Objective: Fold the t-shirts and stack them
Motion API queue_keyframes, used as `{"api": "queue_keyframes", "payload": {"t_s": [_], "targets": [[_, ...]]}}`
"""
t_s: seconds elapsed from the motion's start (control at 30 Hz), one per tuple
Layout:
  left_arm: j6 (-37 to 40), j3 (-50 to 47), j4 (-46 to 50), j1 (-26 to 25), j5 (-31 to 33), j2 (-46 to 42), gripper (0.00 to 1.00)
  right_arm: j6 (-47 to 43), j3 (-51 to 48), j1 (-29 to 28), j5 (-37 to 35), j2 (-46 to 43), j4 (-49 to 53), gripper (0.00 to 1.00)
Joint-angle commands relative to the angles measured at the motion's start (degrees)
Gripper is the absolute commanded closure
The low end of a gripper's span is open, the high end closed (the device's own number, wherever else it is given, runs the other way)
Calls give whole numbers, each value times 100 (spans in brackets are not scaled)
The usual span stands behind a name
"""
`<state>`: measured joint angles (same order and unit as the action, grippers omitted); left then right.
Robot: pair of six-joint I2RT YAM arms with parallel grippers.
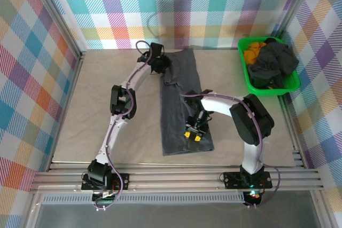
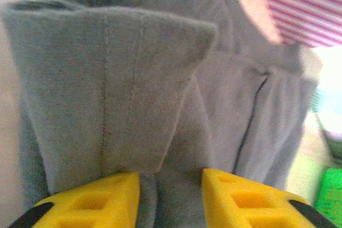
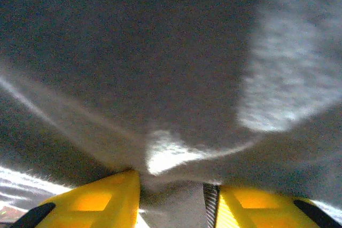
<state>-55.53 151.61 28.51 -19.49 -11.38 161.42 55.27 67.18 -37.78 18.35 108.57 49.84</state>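
One dark grey t-shirt (image 1: 175,113) lies as a long narrow strip down the middle of the table. My left gripper (image 1: 162,69) is at its far end, where a folded flap of the t-shirt (image 2: 123,78) lies just ahead of the yellow fingers (image 2: 107,196). The left gripper (image 2: 170,185) is open, its jaws apart over the cloth. My right gripper (image 1: 193,135) rests on the strip's near right corner. Seen up close, the right gripper (image 3: 172,188) is open, with a raised ridge of the t-shirt (image 3: 160,52) running into the gap and the ribbed pad (image 3: 211,201) bare.
A bright green bin (image 1: 243,63) stands at the back right and holds more crumpled dark t-shirts (image 1: 275,65) and an orange cloth (image 1: 255,49). Bare tan table (image 1: 91,116) stretches to the left of the strip. Checked walls close in the back and both sides.
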Motion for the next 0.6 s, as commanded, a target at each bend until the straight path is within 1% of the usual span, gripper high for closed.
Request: {"api": "queue_keyframes", "payload": {"t_s": [0.0, 0.03, 0.13, 0.2, 0.27, 0.33, 0.4, 0.47, 0.53, 0.57], "targets": [[2, 667, 26, -46, 146, 435, 52, 606, 157, -31, 119, -2, -300, 60], [159, 872, 191, -49, 321, 315, 48, 629, 164, -15, 10, -161, -203, 57], [577, 870, 535, -64, 702, -406, 39, 720, 56, 89, -101, -777, 78, 52], [757, 786, 1136, -86, 1092, -946, 38, 733, -26, 180, -233, -1253, 340, 48], [814, 313, 1652, -112, 1511, -1616, 37, 649, -135, 343, -364, -1761, 599, 45], [801, -807, 1844, -138, 1887, -2528, 37, 495, -336, 625, -438, -2264, 790, 45], [642, -2212, 1766, -152, 1952, -3460, 38, 255, -670, 962, -403, -2693, 761, 44], [569, -3642, 1626, -161, 1709, -4324, 40, -196, -1022, 1290, -162, -3002, 598, 44], [602, -5053, 1569, -165, 1040, -5128, 46, -715, -1172, 1478, -95, -3118, 723, 44], [650, -5573, 1686, -178, 742, -5407, 49, -929, -1216, 1508, -31, -3123, 729, 43]]}}
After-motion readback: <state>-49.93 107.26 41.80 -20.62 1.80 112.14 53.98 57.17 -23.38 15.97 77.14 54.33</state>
